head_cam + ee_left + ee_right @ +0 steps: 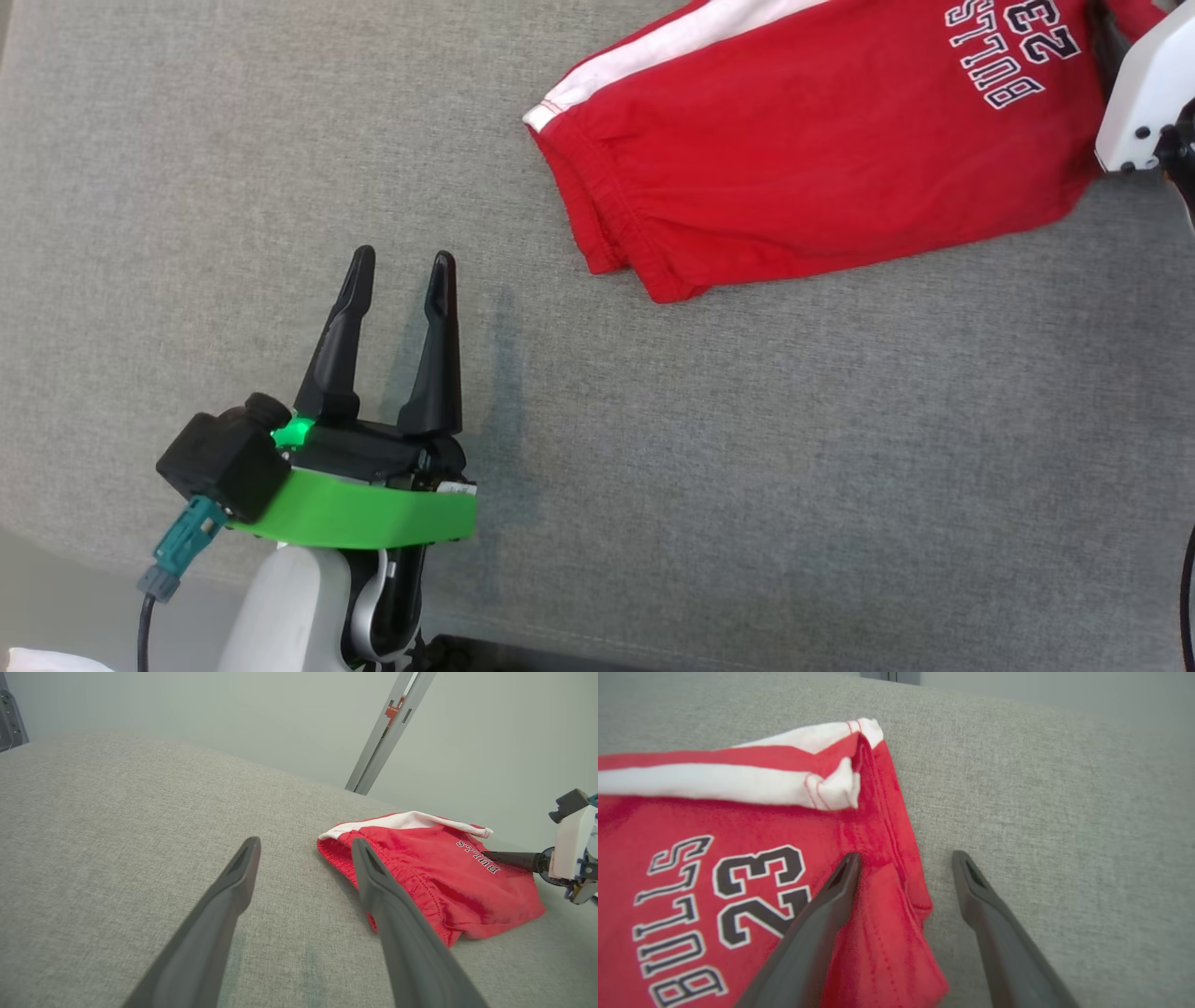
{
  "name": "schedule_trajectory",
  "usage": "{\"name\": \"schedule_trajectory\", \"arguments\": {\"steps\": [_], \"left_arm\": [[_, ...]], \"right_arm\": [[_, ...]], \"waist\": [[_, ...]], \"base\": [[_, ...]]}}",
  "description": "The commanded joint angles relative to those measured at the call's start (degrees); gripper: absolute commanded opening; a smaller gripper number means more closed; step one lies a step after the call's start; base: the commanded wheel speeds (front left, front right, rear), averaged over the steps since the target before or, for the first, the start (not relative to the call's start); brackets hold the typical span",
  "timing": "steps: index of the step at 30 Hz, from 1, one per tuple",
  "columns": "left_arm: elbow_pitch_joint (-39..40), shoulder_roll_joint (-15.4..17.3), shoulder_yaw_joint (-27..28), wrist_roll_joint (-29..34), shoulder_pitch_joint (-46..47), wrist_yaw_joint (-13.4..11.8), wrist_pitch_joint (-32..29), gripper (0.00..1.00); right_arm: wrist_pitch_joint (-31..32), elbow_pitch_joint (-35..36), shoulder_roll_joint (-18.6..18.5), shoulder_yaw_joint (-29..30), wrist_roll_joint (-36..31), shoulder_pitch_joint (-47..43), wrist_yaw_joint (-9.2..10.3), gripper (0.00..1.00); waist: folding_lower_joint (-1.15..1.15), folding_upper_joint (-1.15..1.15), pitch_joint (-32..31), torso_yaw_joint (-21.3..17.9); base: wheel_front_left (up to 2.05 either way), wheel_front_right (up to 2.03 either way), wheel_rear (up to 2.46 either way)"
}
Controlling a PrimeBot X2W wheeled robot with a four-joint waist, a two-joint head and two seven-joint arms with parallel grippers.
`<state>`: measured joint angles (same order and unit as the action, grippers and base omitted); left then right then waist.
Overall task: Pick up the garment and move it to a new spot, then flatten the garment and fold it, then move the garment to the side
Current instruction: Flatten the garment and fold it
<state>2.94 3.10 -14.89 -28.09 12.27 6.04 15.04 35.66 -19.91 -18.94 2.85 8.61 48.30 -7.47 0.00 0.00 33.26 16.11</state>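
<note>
Your left gripper [403, 258] sits closest, jaws spread wide with nothing between them, over the bare grey cloth surface [747, 467] and well apart from the red shorts [822, 159]. Your right gripper [906, 855] is likewise released and grips nothing; its two fingers straddle the shorts' side edge beside the "BULLS 23" print, one over red cloth and the other over grey. You have the shorts lying spread out toward the far right of the surface, white stripe [672, 42] along the far edge and gathered waistband [602, 201] turned toward your left gripper's side.
</note>
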Motion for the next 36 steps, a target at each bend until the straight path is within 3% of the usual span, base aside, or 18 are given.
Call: {"name": "schedule_trajectory", "arguments": {"steps": [1, 2, 3, 10, 17, 25, 29, 36], "left_arm": [[-0.41, -0.10, 0.44, 0.43, -0.03, 0.21, 0.15, 1.00], [-0.61, -0.12, 0.66, 0.40, -0.09, 0.33, 0.15, 1.00], [-0.83, -0.16, 0.97, 0.45, -0.29, 0.41, 0.15, 1.00], [-1.23, -0.13, 3.63, 3.19, -3.43, 0.55, 0.15, 1.00], [-1.30, -0.11, 6.18, 5.47, -9.30, 0.92, 0.15, 1.00], [-2.64, -0.12, 6.66, 5.10, -14.79, 0.94, 0.15, 1.00], [-2.76, -0.11, 6.55, 4.73, -16.50, 0.25, 0.15, 1.00], [-3.04, -0.13, 5.90, 4.24, -16.94, -0.43, 0.16, 1.00]], "right_arm": [[-0.19, -1.99, 1.10, -0.06, 0.08, -0.64, -0.02, 1.00], [-1.14, -2.55, 1.74, -0.07, 0.54, -0.69, -0.03, 0.29], [-2.41, -3.45, 2.67, 0.75, 1.05, -0.56, -0.03, 0.00], [-9.35, -6.10, 5.55, 3.27, 6.83, -3.72, 0.00, 0.00], [-12.72, -5.03, 2.86, 8.22, 11.42, -9.87, 0.04, 0.00], [-14.09, -2.40, 1.30, 14.01, 12.69, -15.24, 0.03, 0.00], [-13.13, 1.07, 3.02, 11.09, 13.30, -16.59, -0.01, 0.00], [-10.43, 4.62, 8.68, -0.11, 13.61, -15.15, -0.01, 0.00]], "waist": [[0.00, 0.00, 0.38, 0.66], [0.00, 0.00, 0.14, 0.59], [0.00, 0.00, -0.25, 0.36], [0.00, 0.00, -5.10, -3.91], [0.00, 0.00, -11.14, -7.59], [0.00, 0.00, -17.14, -6.83], [0.00, 0.00, -19.45, -6.12], [0.00, 0.00, -20.00, -4.84]], "base": [[0.00, 0.00, 0.00], [0.00, 0.00, 0.00], [0.00, 0.00, 0.00], [0.00, 0.00, 0.00], [0.00, 0.00, 0.00], [0.00, 0.00, 0.00], [0.00, 0.00, 0.00], [0.00, 0.00, 0.00]]}}
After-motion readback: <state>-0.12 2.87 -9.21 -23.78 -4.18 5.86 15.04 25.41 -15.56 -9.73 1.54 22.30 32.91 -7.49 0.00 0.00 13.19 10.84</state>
